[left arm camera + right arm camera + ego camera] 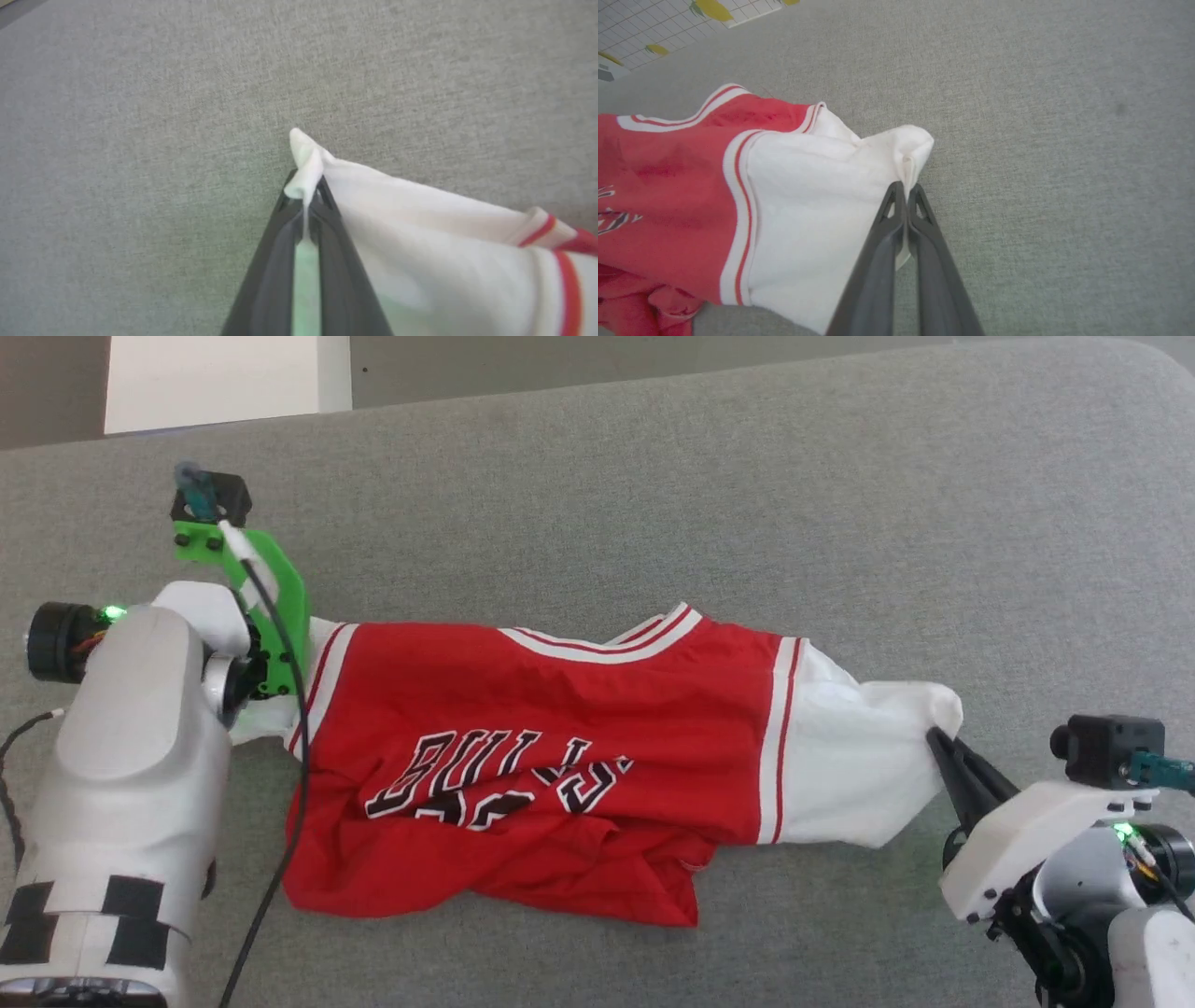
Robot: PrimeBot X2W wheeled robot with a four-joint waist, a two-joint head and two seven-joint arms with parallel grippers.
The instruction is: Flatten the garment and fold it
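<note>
The garment (560, 765), a red shirt with white sleeves, stripe trim and dark lettering, lies stretched sideways across the grey surface, its lower part bunched and wrinkled. My left gripper (306, 193) is shut on the tip of the white left sleeve (420, 224); in the head view it sits hidden under the green wrist bracket (271, 607). My right gripper (936, 739) is shut on the edge of the white right sleeve (859, 765), also seen as white cloth (822, 200) pinched between the dark fingers (896, 205).
A grey fabric surface (653, 476) spreads wide on all sides of the shirt. A white panel (224, 378) stands beyond its far left edge. A tiled wall with yellow marks (668, 23) shows past the surface in the right wrist view.
</note>
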